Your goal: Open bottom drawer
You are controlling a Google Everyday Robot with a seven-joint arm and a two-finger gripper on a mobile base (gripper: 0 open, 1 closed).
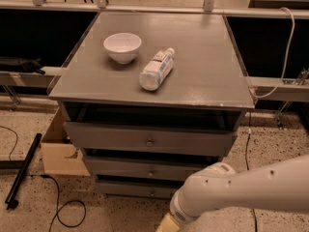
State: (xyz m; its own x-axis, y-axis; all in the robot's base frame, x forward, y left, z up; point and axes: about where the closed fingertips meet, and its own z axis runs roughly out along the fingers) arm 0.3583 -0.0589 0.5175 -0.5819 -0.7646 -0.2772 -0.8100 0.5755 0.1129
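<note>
The grey wooden bottom drawer (135,188), a thin strip with a small round knob (152,193), sits lowest in the grey cabinet, its right end hidden behind the white robot arm (227,192). The gripper (165,225) is at the lower edge, just in front of that drawer; whether it is apart or together I cannot tell. On the worktop (207,57) stand a white bowl (122,46) and a lying plastic bottle (156,69)
</note>
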